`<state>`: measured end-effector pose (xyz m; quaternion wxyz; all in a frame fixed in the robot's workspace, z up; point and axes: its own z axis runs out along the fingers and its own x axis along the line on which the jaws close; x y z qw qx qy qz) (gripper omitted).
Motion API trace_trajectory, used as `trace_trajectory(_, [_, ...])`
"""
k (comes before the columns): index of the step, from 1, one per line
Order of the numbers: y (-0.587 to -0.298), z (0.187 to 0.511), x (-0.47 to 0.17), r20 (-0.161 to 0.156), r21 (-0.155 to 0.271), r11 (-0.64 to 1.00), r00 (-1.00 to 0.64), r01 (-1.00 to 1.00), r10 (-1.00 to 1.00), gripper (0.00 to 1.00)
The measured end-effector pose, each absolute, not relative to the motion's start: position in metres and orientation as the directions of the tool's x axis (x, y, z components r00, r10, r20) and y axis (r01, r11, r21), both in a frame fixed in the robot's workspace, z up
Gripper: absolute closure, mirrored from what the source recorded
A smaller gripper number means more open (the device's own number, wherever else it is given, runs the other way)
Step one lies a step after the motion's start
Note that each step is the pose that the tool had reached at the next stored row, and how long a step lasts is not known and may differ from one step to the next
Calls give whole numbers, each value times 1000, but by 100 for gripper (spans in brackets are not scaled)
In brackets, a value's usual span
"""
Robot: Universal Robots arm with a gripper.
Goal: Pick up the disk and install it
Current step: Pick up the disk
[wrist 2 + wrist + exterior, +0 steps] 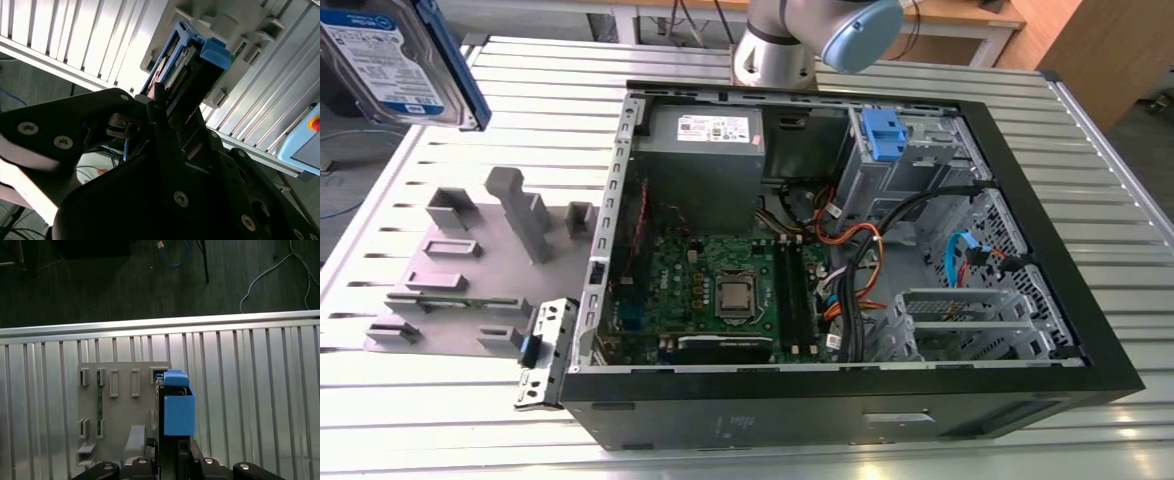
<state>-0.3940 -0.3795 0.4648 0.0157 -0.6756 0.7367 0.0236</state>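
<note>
The disk [387, 60] is a silver drive with a white-and-blue label and blue side rails. It hangs in the air above the table's far corner, at the exterior view's left. My gripper [165, 105] is shut on it, its black fingers [150, 112] clamping the drive's near end. In the first wrist view the disk [177, 410] appears edge-on with its blue rail facing the camera, held over the grey fixture plate [120, 405], and my gripper [170, 462] grips it from above.
An open computer case [1067, 250] lies on the slatted metal table, with a drive bay and blue latch [887, 135] at its far corner and a grey power supply [707, 135] beside it. The grey fixture plate [467, 270] lies left of the case. Cables cross the case interior.
</note>
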Motion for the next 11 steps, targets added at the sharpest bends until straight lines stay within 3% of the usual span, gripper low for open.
trace_trajectory(11, [-379, 493, -394, -51, 13, 86, -87, -996, -995, 65])
